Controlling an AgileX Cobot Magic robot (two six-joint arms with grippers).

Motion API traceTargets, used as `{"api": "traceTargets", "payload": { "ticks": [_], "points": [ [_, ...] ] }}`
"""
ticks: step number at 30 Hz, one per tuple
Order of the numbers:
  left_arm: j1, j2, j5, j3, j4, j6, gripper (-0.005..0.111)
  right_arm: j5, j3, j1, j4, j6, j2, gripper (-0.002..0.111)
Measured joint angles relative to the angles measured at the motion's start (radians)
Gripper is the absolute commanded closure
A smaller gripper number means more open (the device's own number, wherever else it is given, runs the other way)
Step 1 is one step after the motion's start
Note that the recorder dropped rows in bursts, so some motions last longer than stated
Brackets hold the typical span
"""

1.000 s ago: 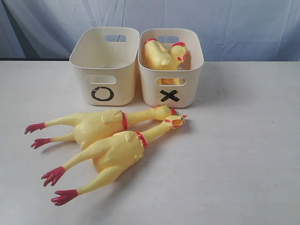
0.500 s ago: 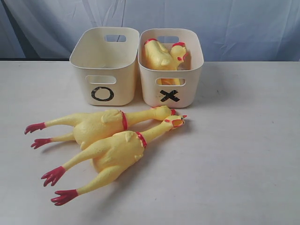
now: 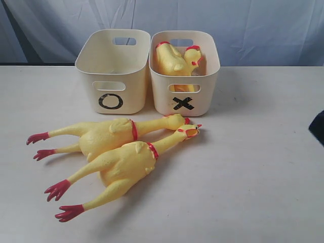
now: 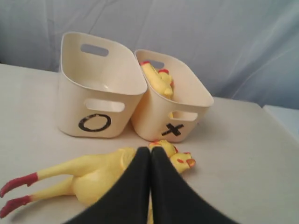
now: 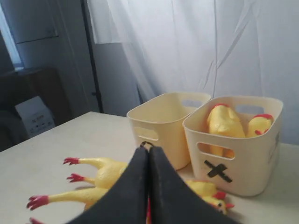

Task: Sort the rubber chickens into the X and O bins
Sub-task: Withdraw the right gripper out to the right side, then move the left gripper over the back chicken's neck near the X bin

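Two long-legged yellow rubber chickens lie side by side on the table, one (image 3: 106, 134) behind the other (image 3: 126, 164), heads toward the bins. The O bin (image 3: 111, 86) stands at the back with no chicken showing inside. Beside it, the X bin (image 3: 162, 96) holds two chicken shapes (image 3: 172, 61), also seen as chickens (image 5: 224, 123) in the right wrist view. My left gripper (image 4: 150, 150) is shut and holds nothing, above the lying chickens (image 4: 93, 172). My right gripper (image 5: 148, 148) is shut and holds nothing too, above the chickens (image 5: 100, 170), facing both bins.
A pale cloth backdrop (image 3: 253, 30) hangs behind the bins. A dark piece of the right arm (image 3: 319, 126) shows at the right edge of the exterior view. Bare white tabletop (image 3: 253, 177) stretches right of the chickens.
A dark piece of the right arm has come into the exterior view at its right edge. The chickens and bins have not moved.
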Motion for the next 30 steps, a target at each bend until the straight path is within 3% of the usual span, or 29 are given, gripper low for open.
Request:
{"api": "traceTargets", "payload": {
  "ticks": [12,24,30],
  "points": [
    [0.0,0.203,0.182,-0.115,-0.011,0.086,0.106,0.103,0.016,0.0,-0.024,0.052,0.164,0.109],
    [0.0,0.37,0.33,-0.135,0.037,0.102,0.077,0.076,0.016,0.0,-0.108,0.134,0.185,0.109],
    [0.0,0.4,0.332,-0.135,0.015,0.133,0.075,0.082,0.016,0.0,-0.235,0.242,0.185,0.109]
  ]
}}
